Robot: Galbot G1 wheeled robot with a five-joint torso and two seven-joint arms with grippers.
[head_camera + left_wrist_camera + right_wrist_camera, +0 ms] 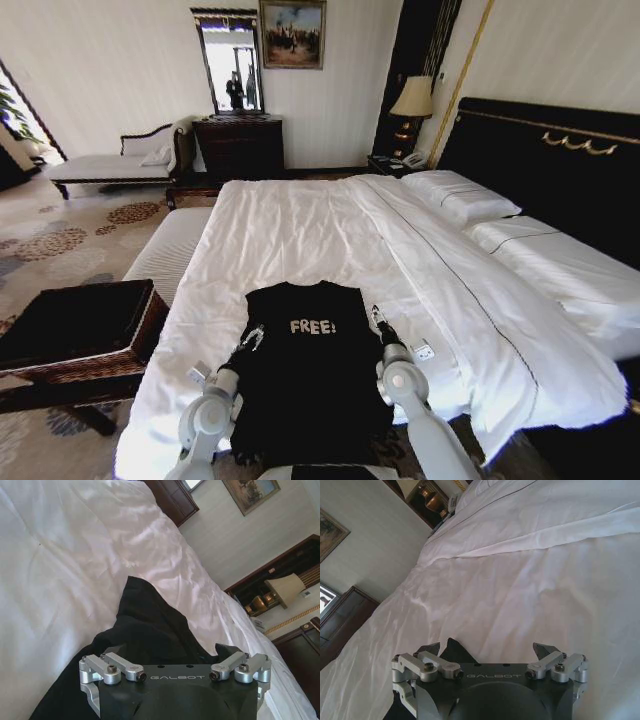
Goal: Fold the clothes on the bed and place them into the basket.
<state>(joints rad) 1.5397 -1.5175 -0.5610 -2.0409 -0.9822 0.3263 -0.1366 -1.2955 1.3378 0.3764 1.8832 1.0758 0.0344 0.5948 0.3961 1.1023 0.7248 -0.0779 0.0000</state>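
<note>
Left hand (252, 338) open at black shirt's (305, 370) left edge, right hand (378, 320) open at right edge. Shirt flat on bed (300, 230). Best pinch both edges evenly, fold inward.

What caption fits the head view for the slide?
Both grippers, left and right, open at the edges of the black shirt on the bed; basket alongside.

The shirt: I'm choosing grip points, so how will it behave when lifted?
Likely floppy: the shirt lies flat, its hem draping over the bed edge. Probably light, being thin fabric. It may slide on the smooth sheet.
</note>
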